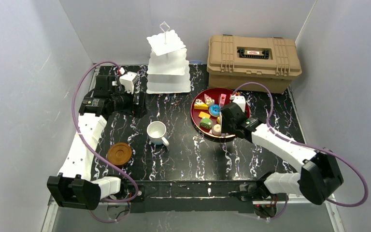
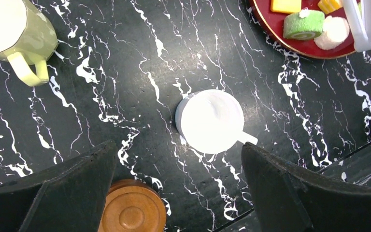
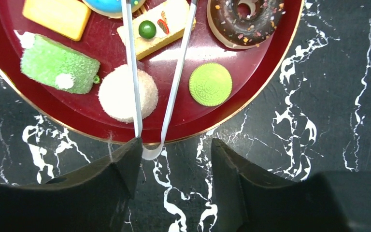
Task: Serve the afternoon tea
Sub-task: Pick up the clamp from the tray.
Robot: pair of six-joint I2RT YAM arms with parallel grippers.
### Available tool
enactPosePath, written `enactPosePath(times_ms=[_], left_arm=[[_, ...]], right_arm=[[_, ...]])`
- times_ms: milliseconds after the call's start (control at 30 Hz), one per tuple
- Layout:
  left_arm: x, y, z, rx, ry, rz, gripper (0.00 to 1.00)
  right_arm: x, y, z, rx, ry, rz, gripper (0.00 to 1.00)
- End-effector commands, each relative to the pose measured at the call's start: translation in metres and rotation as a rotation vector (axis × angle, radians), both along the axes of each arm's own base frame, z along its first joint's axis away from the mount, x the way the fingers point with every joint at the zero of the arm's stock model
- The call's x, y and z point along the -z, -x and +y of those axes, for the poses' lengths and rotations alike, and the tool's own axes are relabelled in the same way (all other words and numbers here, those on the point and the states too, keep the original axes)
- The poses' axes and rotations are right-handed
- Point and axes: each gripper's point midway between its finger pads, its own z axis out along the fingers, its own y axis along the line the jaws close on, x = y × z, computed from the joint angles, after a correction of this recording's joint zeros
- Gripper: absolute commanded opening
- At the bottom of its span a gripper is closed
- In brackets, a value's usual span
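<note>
Marble-patterned black table (image 1: 183,159) carries everything. At its far right edge sits a tan ribbed case (image 1: 253,60), lid down. Left of the case, at the far middle, stands the white three-tier scalloped cake stand (image 1: 168,63), upright. Near the case, right of centre, lies a round dark red tray (image 1: 193,116) holding the toy pastries.

The left gripper (image 2: 178,147) hangs over the far left of the table with its fingers spread wide and nothing between them. The right gripper (image 3: 175,147) is at the tray's near rim, jaws partly apart and not clamped: the left finger touches the bend of the tongs, the right finger stands clear of it.

A pale yellow-green mug (image 2: 29,34) shows only in the left wrist view, on the table well apart from the white mug (image 1: 157,131), which stands upright near the middle, left of the tray. A round brown coaster (image 1: 119,153) lies nearer and to the left of the white mug.

White tongs (image 3: 149,152) lie across the tray, their bend over the near rim. Around them sit a chocolate doughnut (image 3: 244,19), a green roll (image 3: 58,65), a white puff (image 3: 121,94) and a green biscuit (image 3: 210,84).
</note>
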Motion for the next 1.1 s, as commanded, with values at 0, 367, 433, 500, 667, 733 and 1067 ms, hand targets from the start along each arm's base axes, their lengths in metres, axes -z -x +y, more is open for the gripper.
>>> enactPosePath(times_ms=[0, 367, 433, 500, 667, 733, 1067], left_arm=[[-0.006, 0.007, -0.001, 0.039, -0.039, -0.009, 0.99], [-0.012, 0.009, -0.007, 0.096, -0.048, -0.04, 0.99], [-0.012, 0.011, -0.008, 0.108, -0.048, -0.039, 0.99], [-0.011, 0.013, -0.009, 0.124, -0.05, -0.037, 0.99], [-0.013, 0.02, -0.015, 0.182, -0.048, -0.057, 0.99], [-0.017, 0.024, -0.021, 0.221, -0.031, -0.073, 0.99], [-0.065, 0.049, -0.052, 0.551, 0.026, -0.189, 0.99]], right_arm=[[0.007, -0.012, 0.01, 0.008, -0.01, -0.002, 0.6], [0.025, -0.03, 0.006, 0.03, -0.008, 0.002, 0.52], [0.028, -0.035, 0.005, 0.031, -0.009, 0.003, 0.51], [0.031, -0.038, 0.004, 0.025, -0.003, 0.007, 0.48], [0.037, -0.041, 0.007, 0.005, 0.001, 0.016, 0.33], [0.037, -0.041, 0.006, 0.001, 0.004, 0.013, 0.26], [-0.035, -0.044, -0.01, -0.044, 0.054, -0.136, 0.01]])
